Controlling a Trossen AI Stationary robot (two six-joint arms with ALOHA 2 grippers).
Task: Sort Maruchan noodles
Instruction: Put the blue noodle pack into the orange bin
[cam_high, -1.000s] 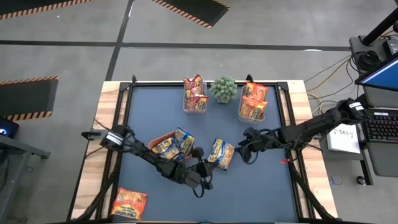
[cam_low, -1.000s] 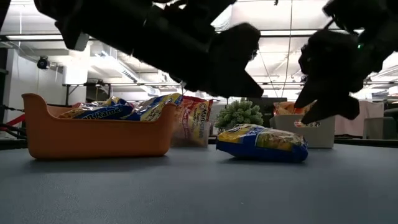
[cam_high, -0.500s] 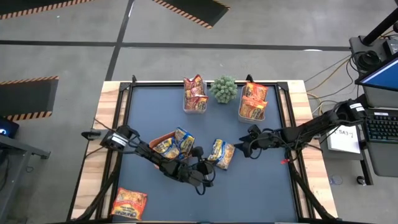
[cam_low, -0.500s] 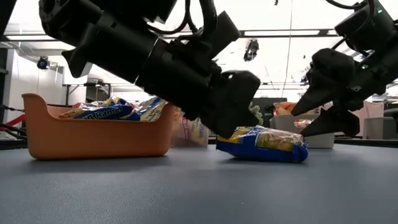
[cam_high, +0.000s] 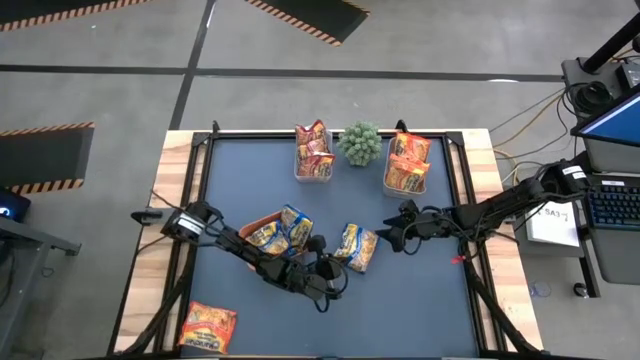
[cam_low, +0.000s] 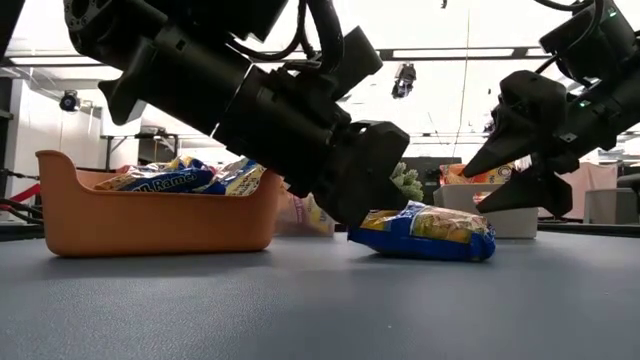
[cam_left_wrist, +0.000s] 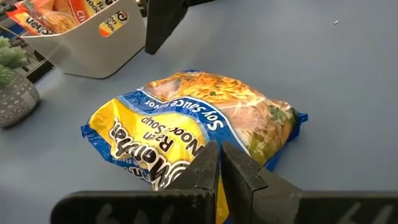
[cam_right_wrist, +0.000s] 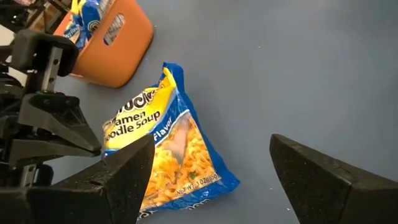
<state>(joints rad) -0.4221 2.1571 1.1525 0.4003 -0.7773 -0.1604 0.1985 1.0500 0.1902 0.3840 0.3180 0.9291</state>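
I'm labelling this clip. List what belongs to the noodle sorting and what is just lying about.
Part of the job:
- yellow and blue crinkly plastic ramen packet lying mid-table
- orange plastic tray holding yellow and blue packets
- two clear plastic tubs holding red-orange and orange packets
- orange packet at the table's near left corner
- shut left gripper
- open right gripper

Lying about:
- small green potted plant
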